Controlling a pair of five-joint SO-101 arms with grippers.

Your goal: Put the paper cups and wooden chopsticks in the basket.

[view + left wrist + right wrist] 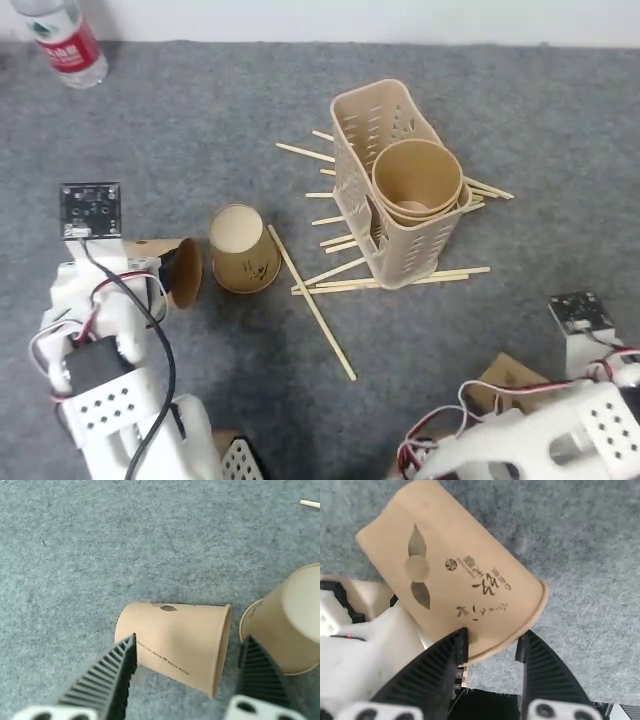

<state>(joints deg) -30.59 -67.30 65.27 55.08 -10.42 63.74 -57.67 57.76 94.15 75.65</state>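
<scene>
Many chopsticks [325,328] litter grey carpet [200,120] (bottle [65,40] at edge).

Left gripper [190,645]: jaws set wide apart, ribbed black fingers [115,675] entering from the frame's near edge. Paper cup [175,645] lies on its side near frame centre on grey carpet [100,540], just beyond the fingertips and in the gap between them, not touching either. Its wall carries a dark leaf mark. Its open rim faces a second cup [285,625], cut off by the frame edge. The two rims are near, with a narrow gap. One chopstick [310,502] tip shows in a far corner.
</scene>
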